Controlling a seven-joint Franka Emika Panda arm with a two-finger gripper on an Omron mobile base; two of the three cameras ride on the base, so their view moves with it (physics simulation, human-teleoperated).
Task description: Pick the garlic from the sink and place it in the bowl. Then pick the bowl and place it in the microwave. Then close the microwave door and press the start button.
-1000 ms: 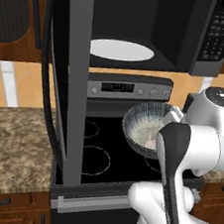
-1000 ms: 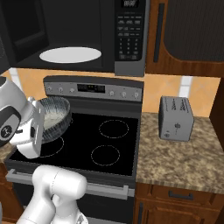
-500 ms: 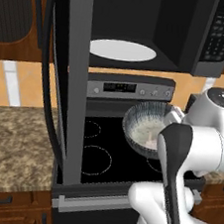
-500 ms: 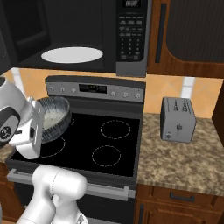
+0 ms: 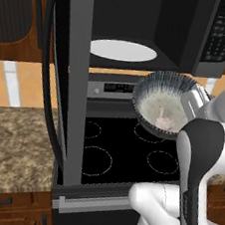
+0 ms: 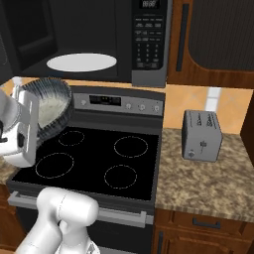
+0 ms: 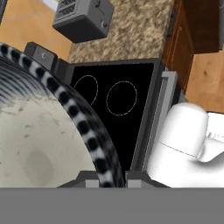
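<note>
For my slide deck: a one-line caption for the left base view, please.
Gripper shut on the rim of the bowl, garlic inside, held tilted above the stove, below the open microwave.

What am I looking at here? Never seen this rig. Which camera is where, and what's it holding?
It's a rendered kitchen with a white robot arm on a driving base. Two cameras sit on the base, behind the arm to its left and right; the third rides on the hand. The gripper is shut on the rim of the bowl, held tilted above the black stove. The garlic lies inside the bowl. Above, the microwave stands with its door swung open, white turntable plate showing. A grey toaster sits on the granite counter.
</note>
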